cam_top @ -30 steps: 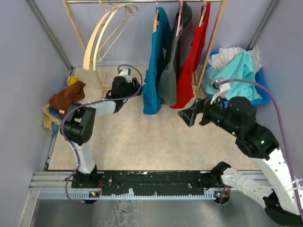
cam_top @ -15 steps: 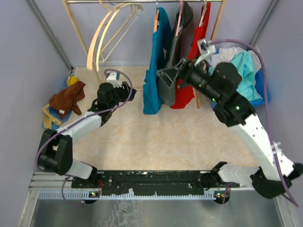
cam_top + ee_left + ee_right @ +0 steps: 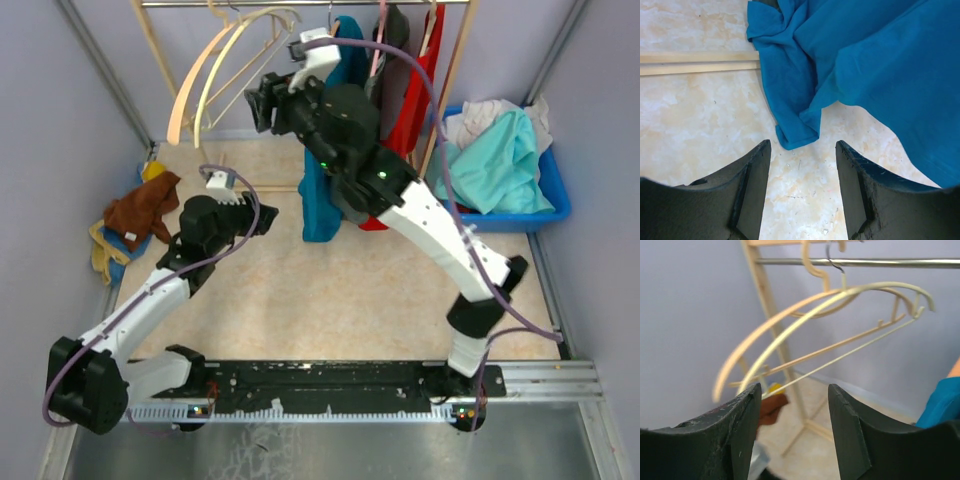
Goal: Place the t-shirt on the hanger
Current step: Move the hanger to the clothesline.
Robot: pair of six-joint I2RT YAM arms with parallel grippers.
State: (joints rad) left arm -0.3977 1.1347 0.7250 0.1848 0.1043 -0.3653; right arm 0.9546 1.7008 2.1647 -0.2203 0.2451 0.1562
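The teal-blue t-shirt (image 3: 320,200) hangs from the rack, and its lower end lies crumpled on the floor (image 3: 865,60). My left gripper (image 3: 262,212) sits low just left of it. It is open (image 3: 802,150), with bare floor between the fingers and the shirt's folded hem a little ahead. My right gripper (image 3: 262,103) is raised in front of the hung clothes and faces the cream hangers (image 3: 840,305). It is open (image 3: 795,390) and holds nothing. An orange sliver (image 3: 955,369), possibly the hanger, shows above blue cloth at the right edge. In the top view my right arm hides most of the hanger.
A red garment (image 3: 425,90) and a dark grey shirt (image 3: 398,60) hang beside the t-shirt. A blue bin (image 3: 558,195) at the right holds an aqua garment (image 3: 505,160). Brown and yellow cloths (image 3: 140,205) lie at the left wall. The rack's wooden foot bar (image 3: 695,64) runs along the floor.
My right arm swung from the bin side up and left across the hung clothes towards the cream hangers, its jaws narrowing. My left arm drew back towards the near left, still open.
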